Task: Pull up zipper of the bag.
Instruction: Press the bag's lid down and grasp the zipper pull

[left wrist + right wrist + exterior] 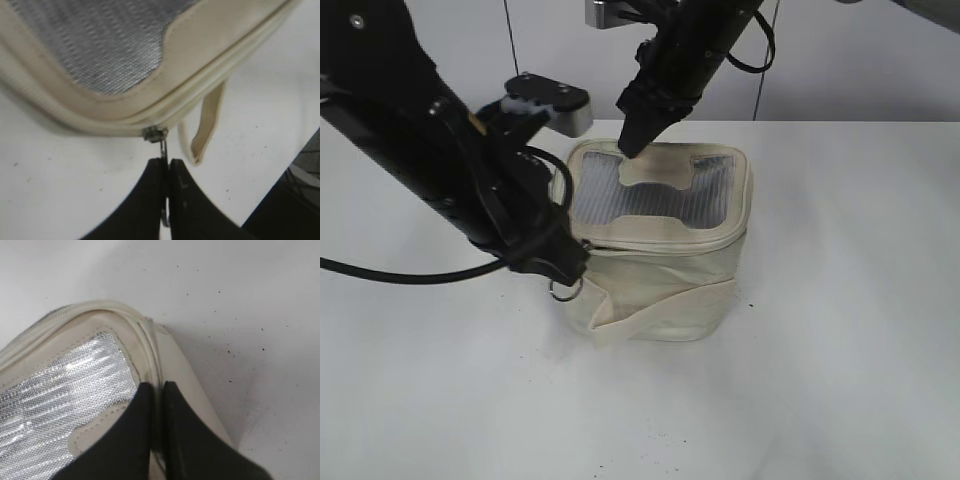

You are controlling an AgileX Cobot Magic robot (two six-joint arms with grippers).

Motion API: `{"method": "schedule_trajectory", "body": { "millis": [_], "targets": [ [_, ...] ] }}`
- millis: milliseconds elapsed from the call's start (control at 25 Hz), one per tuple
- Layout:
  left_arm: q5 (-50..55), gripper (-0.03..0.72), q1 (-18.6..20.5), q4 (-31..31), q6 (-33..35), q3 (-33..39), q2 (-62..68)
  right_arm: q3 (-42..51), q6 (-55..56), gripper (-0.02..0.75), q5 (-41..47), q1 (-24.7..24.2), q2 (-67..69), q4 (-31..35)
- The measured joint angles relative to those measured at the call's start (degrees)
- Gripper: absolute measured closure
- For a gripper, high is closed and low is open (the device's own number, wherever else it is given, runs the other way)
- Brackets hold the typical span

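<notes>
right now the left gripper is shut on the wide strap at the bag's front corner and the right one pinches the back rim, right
Not quite. The left gripper is shut on the zipper's metal pull, not the strap, which hangs free beside it; the left wrist view shows this. The right gripper does pinch the bag's back rim.

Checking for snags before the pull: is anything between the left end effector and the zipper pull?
No. The left end effector is already shut on the zipper's metal pull at the bag's front corner; only the loose strap end hangs beside it.
</notes>
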Motion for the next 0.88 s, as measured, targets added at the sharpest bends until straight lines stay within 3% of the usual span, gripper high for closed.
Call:
{"method": "schedule_trajectory", "body": {
  "millis": [240, 560, 680, 800, 880],
  "targets": [
    [-11.71, 0.685, -9.20, -2.33, -3.06, 0.20, 0.38, 0.00, -0.09, 0.703, 0.00, -0.05, 0.00, -0.12],
    [-16.83, 0.685, -10.95, -7.35, -4.23, 0.71, 0.81, 0.17, -0.40, 0.703, 0.05, 0.00, 0.00, -0.36],
    [-15.33, 0.685, -10.95, -3.46, -12.26, 0.71, 0.81, 0.17, -0.40, 0.703, 0.05, 0.00, 0.00, -0.19],
    [-14.21, 0.685, -10.95, 3.95, -25.25, 0.71, 0.58, 0.17, -0.31, 0.707, 0.05, 0.00, 0.00, -0.10],
    [-15.88, 0.685, -11.01, 4.64, -31.72, 0.71, 0.46, 0.17, -0.31, 0.707, 0.05, -0.06, 0.00, 0.23]
  ]
}}
